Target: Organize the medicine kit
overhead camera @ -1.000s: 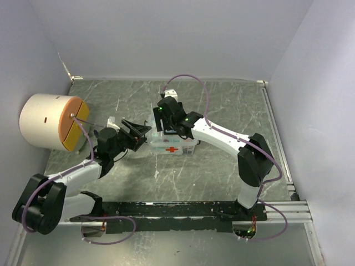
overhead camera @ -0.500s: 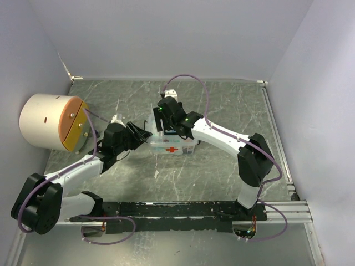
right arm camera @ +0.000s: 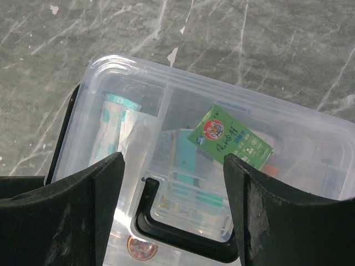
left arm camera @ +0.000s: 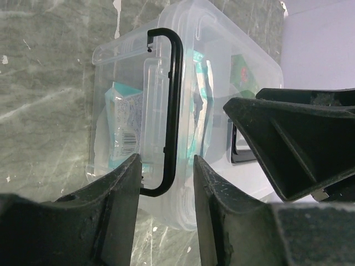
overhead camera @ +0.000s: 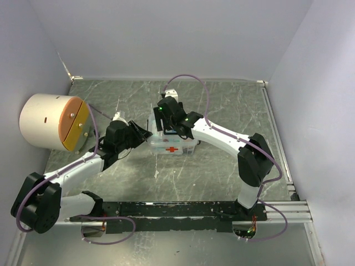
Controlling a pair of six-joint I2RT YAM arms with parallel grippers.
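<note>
The medicine kit is a clear lidded case with a red cross, lying mid-table. Through its lid I see a green packet and teal-and-white packets. My left gripper is at the case's left end. Its jaws stand narrowly apart around the lower corner of the black handle, with a gap on both sides of it. My right gripper hovers open over the lid, straddling the black handle without touching it.
A big white-and-orange cylinder lies at the left wall, close behind my left arm. Grey walls enclose the table on three sides. A black rail runs along the near edge.
My left gripper is still at the case's left end and its jaws have narrowed around the handle. The right arm and the case have not moved.
</note>
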